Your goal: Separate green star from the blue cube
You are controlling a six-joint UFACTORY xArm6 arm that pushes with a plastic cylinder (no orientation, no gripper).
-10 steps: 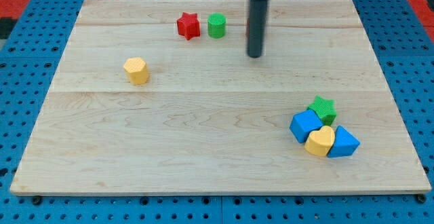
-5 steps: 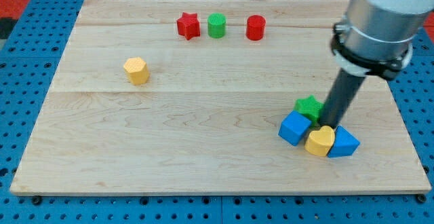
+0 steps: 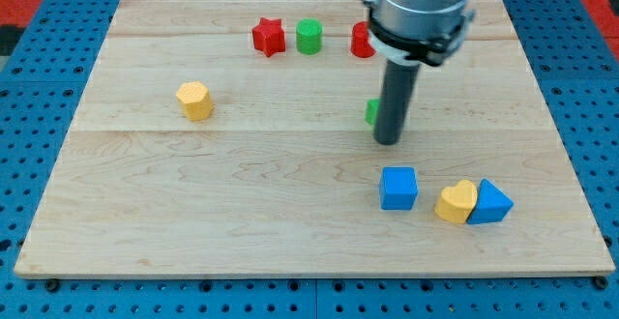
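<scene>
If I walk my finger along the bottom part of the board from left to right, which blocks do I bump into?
blue cube → yellow heart block → blue block, touching the heart's right side.

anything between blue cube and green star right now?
Nothing in the camera view: bare board separates the blue cube from the green star, which is mostly hidden behind my tip.

My tip [image 3: 388,141] hides most of a green block [image 3: 371,112].

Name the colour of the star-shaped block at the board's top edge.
Red: the red star, clearest in the camera view.
</scene>
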